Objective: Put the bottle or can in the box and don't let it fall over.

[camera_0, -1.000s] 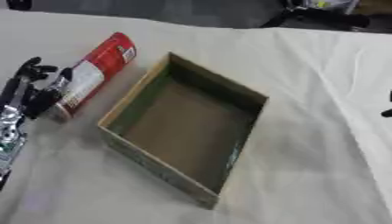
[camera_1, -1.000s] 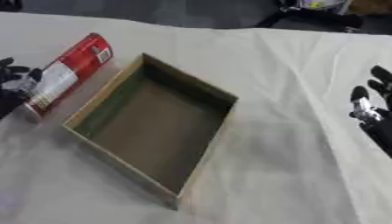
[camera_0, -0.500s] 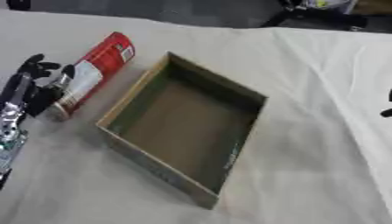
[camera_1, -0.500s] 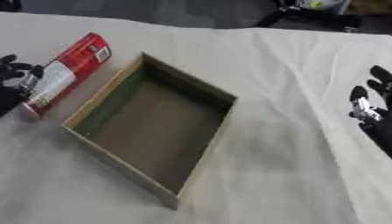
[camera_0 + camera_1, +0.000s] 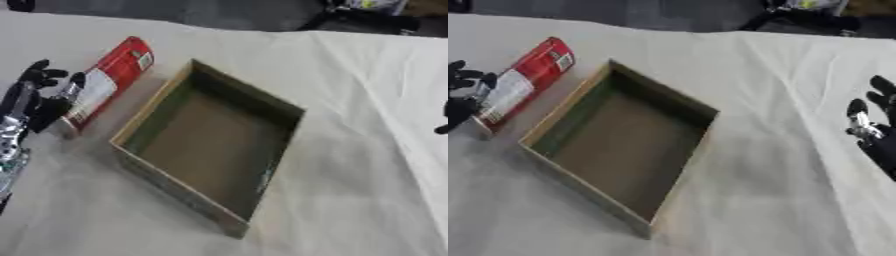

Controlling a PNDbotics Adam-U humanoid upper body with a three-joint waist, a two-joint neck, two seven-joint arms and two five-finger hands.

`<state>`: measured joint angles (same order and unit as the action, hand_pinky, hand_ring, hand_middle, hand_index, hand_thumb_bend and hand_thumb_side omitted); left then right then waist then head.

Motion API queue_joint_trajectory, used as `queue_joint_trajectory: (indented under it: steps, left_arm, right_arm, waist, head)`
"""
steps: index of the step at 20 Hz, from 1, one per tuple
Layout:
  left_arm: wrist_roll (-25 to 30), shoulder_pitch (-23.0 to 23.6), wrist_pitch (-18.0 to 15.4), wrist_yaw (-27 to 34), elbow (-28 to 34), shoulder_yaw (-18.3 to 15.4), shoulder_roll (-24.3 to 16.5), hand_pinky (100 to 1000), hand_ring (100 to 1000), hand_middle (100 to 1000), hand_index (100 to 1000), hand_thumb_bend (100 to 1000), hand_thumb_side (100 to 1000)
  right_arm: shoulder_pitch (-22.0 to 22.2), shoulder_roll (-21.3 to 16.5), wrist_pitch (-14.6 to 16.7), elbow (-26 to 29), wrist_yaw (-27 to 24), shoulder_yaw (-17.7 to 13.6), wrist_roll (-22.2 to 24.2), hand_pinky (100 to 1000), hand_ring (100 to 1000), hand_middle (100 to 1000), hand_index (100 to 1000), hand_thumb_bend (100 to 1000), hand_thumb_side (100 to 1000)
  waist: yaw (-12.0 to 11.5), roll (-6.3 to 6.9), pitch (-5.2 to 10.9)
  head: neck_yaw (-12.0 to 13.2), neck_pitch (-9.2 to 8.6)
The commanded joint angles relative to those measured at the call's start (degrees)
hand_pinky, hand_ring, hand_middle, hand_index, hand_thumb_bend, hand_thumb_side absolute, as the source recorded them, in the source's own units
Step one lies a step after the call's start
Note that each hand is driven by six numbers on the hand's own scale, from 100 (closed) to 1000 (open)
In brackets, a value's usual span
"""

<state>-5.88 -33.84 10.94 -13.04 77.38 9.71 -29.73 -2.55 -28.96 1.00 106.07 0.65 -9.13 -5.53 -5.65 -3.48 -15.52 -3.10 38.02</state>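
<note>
step: i am at the reach, not the lift. my left hand (image 5: 31, 102) sits just beside the lower end of the can (image 5: 103, 85), and i judge nothing has been picked up yet.
can: red with a white label, lying on its side on the table (image 5: 367, 150), just left of the box (image 5: 210, 145) and outside it, its long side running roughly along the box's left wall.
left fingers: relaxed and spread beside the can, not wrapped round it; whether the thumb touches the can i cannot tell.
right hand (image 5: 872, 127): idle at the right edge of the right eye view, fingers released and pointing up, holding nothing, well apart from the box.
box: open-topped cardboard tray with low walls, sitting askew on the white cloth, nothing visible inside it.
next move: i think i need to close round the can's body, tip it upright as i raise it, carry it over the near left wall and set it down on its base.
room: the box floor looks wide enough to stand the can away from the walls; the cloth around the box is open.
risk: a tall narrow can may topple if i let go while it is tilted or catch the rim.
</note>
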Motion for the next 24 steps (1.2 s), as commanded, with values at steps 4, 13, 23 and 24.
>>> queue_joint_trajectory:
  steps: [4,13,23,24]
  left_arm:
    - [1.36,-0.66,0.38,-5.8,0.72,1.03,-1.47,638,878,1000,824,377,689]
    - [3.53,-0.41,1.28,-10.12,0.47,2.07,-1.46,638,872,1000,831,390,669]
    - [2.76,0.85,3.33,-13.04,1.81,1.58,-2.16,639,870,1000,834,397,663]
    - [2.52,0.96,3.65,-13.33,2.03,1.44,-2.22,639,869,1000,834,398,660]
  right_arm:
    - [-0.24,-1.02,0.08,1.38,-0.05,-0.61,0.11,574,1000,1000,1000,100,646]
    - [-0.17,-0.98,0.09,1.46,-0.01,-0.63,0.16,574,1000,1000,1000,100,646]
    - [-0.09,-1.0,0.08,1.53,0.01,-0.56,0.25,574,1000,1000,1000,100,645]
    - [-0.11,-1.02,0.08,1.52,0.01,-0.56,0.25,574,1000,999,1000,100,645]
  waist:
    - [0.17,0.54,1.09]
    - [0.21,0.58,1.06]
    - [0.02,0.47,1.08]
    - [-0.02,0.46,1.1]
  head:
    - [0.04,-0.39]
    - [-0.01,-0.46]
    - [-0.11,-0.39]
    - [-0.12,-0.39]
